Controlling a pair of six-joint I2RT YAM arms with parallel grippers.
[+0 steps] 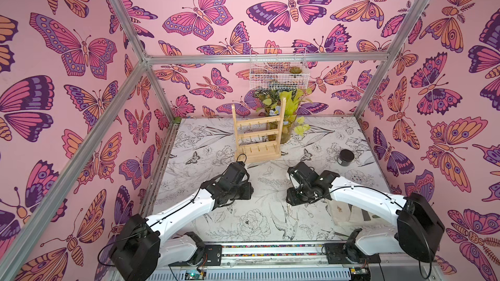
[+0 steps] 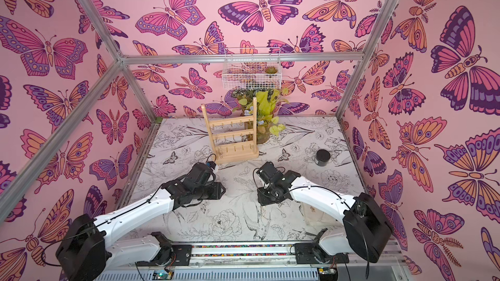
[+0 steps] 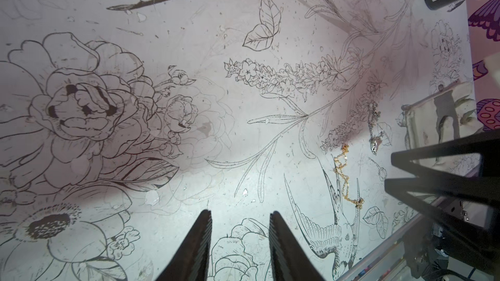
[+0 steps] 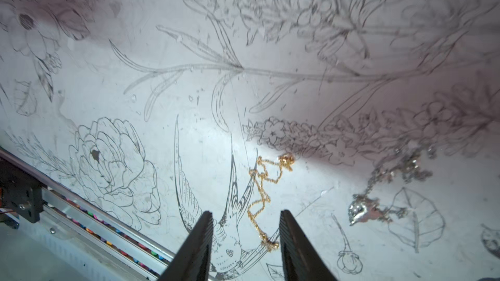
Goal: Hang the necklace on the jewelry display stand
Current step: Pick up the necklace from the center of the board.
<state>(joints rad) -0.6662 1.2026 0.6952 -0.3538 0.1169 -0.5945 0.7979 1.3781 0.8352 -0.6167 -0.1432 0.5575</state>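
The necklace [image 4: 260, 193], a fine gold chain, lies crumpled on the flower-printed table over a drawn bird, also seen in the left wrist view [image 3: 344, 178]. My right gripper [image 4: 246, 213] is open just above it, and the chain's near end lies below the two fingers. My left gripper [image 3: 240, 213] is open and empty, a short way to the left of the chain. The jewelry display stand [image 1: 256, 134] [image 2: 232, 137], a light wooden rack with small gold hooks, stands upright at the back middle, beyond both arms. In both top views the chain is too fine to make out.
A silver chain [image 4: 374, 206] lies bunched right of the gold one. A black jar [image 1: 346, 157] stands at the right. A glass vase of leaves [image 1: 284, 130] is behind the rack, a white wire basket [image 1: 278, 72] on the back wall. A beige pouch [image 1: 343, 214] lies under the right arm.
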